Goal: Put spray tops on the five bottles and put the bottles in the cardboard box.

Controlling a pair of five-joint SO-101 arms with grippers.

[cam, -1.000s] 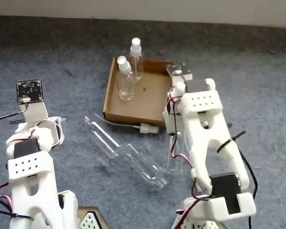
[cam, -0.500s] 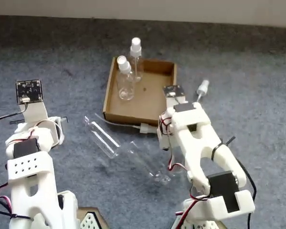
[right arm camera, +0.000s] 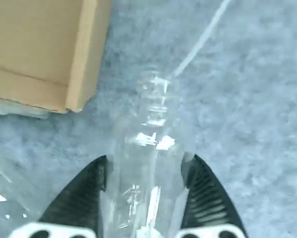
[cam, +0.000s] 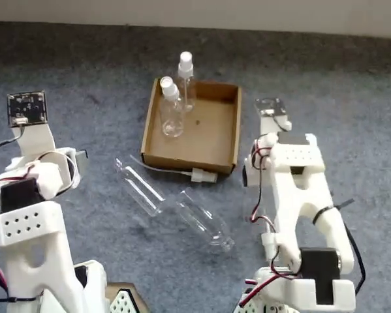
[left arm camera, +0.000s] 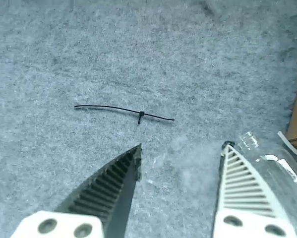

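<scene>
While the left arm sits toward the counter's left edge, I see its pincer (left arm camera: pixel 183 147) spread wide with nothing between the fingers. It is over grey felt where a black cable tie (left arm camera: pixel 123 112) lies, and the end of a lying bottle (left arm camera: pixel 265 163) shows just beside the pale finger. The right pincer (right arm camera: pixel 147 159) is closed on an uncapped bottle (right arm camera: pixel 149 134), both dark fingers pressed to its clear sides. The bottle's open neck points past the near right corner of the cardboard box (right arm camera: pixel 44 39); I cannot tell whether it is off the counter. A thin white tube (right arm camera: pixel 202 40) runs across the felt beyond that neck. From above, two capped bottles (cam: pixel 172 112) stand upright in the box's far left corner. Off the box's near edge lie a loose spray top (cam: pixel 203 175), close against the wall, and two bare bottles (cam: pixel 205 223) on their sides toward the counter's middle.
</scene>
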